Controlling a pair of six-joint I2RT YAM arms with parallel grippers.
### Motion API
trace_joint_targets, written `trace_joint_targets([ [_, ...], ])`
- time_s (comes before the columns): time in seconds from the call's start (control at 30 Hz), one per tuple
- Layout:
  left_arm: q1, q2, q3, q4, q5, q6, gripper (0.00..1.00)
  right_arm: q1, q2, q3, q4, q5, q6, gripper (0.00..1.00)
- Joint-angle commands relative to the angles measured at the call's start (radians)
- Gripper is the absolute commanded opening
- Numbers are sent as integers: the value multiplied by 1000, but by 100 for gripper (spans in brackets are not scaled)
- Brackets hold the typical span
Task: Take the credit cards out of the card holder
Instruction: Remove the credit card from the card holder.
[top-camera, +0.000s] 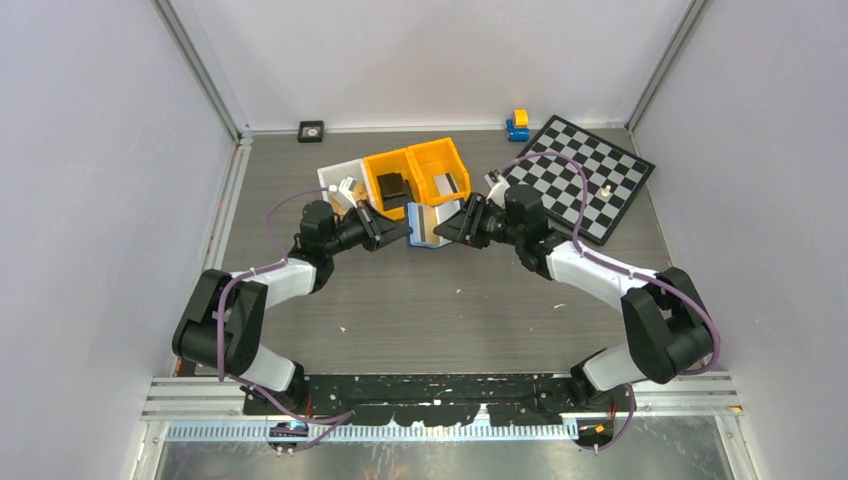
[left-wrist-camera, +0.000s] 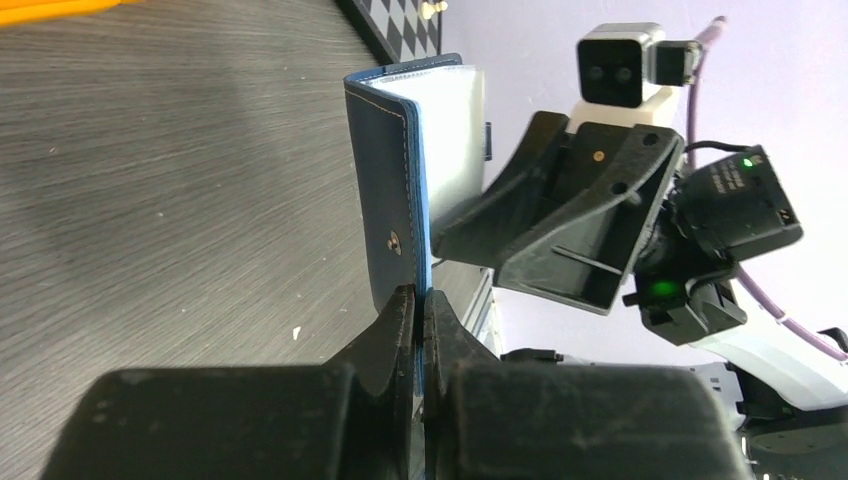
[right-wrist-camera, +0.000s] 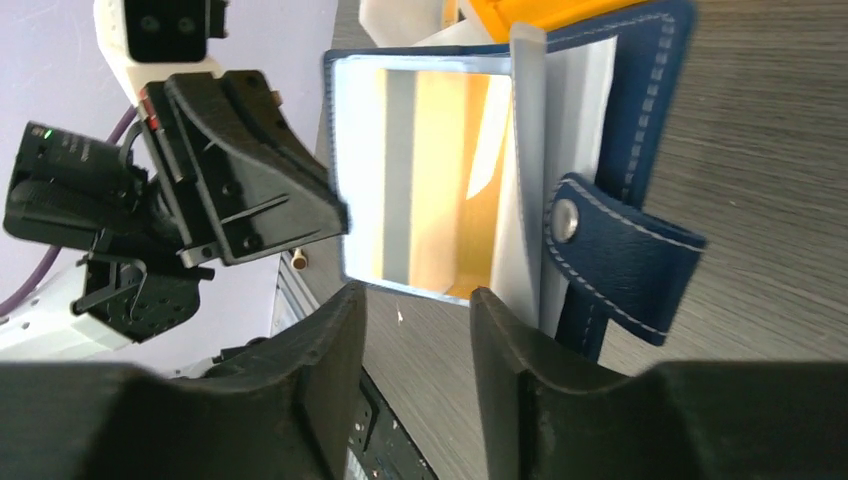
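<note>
Overhead; opposed close-ups of card holder (left-wrist-camera: 385, 170)

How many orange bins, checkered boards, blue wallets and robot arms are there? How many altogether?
Orange bins: 2
Checkered board: 1
Blue card holder: 1
Robot arms: 2
Total: 6

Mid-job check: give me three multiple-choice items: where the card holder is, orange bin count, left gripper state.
1. The card holder is: A by the arm bases; B between the left gripper and right gripper; C against the far wall.
2. Orange bins: A one; B two; C four.
3. The left gripper is: A open; B out of view; C shut on the card holder.
B, the top view shows it between them; B, two stand side by side; C, its jaws pinch the navy cover.
</note>
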Motion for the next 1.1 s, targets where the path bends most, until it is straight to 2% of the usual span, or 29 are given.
trace_joint_targets([
  [0.0,1,-31,-7,128,33,-35,0,-30,-3,24,-6,24,26,54],
  [0.07,6,-33,-18,150,28,-44,0,-36,-24,21,-42,58,8,68],
  [0.13,14,-40,-34,194,24,-62,0,-36,-50,16,-81,105,-21,77],
  [0.37,37,-69,-65,230,6,-82,0,-36,-58,22,-128,150,-37,87],
  [1.07,39,-68,-67,308,37,-125,0,-37,-26,35,-151,187,-52,88],
])
